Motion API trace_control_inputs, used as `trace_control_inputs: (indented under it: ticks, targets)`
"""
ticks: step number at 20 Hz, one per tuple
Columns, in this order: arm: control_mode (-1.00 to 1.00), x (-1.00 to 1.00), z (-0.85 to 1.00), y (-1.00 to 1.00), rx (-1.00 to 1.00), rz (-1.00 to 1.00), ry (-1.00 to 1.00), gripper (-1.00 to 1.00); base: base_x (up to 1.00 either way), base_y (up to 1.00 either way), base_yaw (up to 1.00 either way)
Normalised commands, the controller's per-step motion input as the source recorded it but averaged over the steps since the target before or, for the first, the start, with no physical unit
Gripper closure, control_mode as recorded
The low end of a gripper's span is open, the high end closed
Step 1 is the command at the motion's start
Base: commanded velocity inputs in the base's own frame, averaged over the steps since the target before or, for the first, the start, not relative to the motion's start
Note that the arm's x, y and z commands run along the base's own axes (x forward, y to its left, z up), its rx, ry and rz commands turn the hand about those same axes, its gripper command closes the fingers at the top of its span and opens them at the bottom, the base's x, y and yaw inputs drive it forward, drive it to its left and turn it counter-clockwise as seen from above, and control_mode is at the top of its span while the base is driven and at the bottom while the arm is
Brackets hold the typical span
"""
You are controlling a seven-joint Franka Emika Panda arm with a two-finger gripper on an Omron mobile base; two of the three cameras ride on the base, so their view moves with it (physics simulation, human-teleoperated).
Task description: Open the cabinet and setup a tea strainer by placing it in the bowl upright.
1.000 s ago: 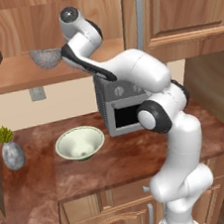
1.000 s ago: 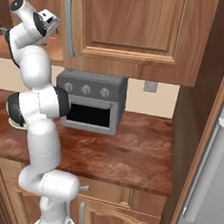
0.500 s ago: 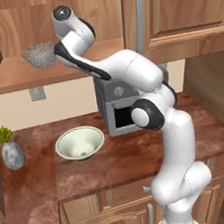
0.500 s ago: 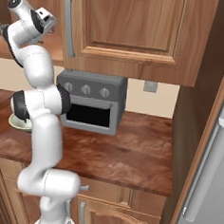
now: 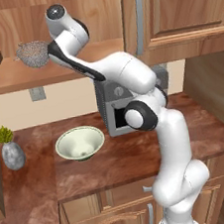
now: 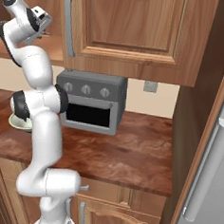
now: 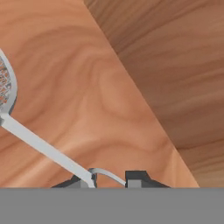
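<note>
In the left base view, the upper wall cabinet of warm brown wood (image 5: 53, 71) stands open at the upper left of the frame, its plain wooden shelf bare. The small grey metal mesh tea strainer (image 5: 32, 53) is held in the air above that shelf toward its left part, mesh cup rounded and rimmed. The white arm reaches up from the lower right of the frame, and its hand lies just to the right of the strainer, at shelf level.

In the hand view, the strainer's mesh cup (image 7: 6, 89) shows at the left edge, and its thin straight wire handle runs down and rightward across the pale wood to the bottom centre. There the pincer (image 7: 109, 178) has its two dark fingertips (image 7: 136, 177) drawn close together, with the curled end of the wire handle lying between them; the pincer is closed on the tea strainer's handle. Darker wood fills the upper right of that view.

The pale greenish-white glossy bowl (image 5: 80, 142), a wide flaring cone, rests on the reddish-brown stone bench (image 5: 115, 158) in the lower left of the left base view, well below the shelf and apart from the strainer. A grey stone vase with a green plant (image 5: 11, 151) stands at the far left of the bench. A grey toaster oven (image 6: 92, 100) sits on the bench behind the arm, centre left of the right base view, beneath a closed cabinet door with a long grey bar handle (image 6: 68, 25).
</note>
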Motion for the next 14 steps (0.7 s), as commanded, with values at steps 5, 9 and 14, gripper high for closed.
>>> trace_control_inputs:
  ticks: [5, 9, 14]
  targets:
    - [-1.00, -0.05, 0.00, 0.05, 0.00, 0.00, -0.10, 1.00, 0.00, 0.00, 0.00]
    - [-1.00, -0.01, 0.00, 0.11, 0.00, 0.00, -0.21, 1.00, 0.00, 0.00, 0.00]
    - [-1.00, 0.00, 0.00, 0.01, 0.00, 0.00, -0.30, 1.00, 0.00, 0.00, 0.00]
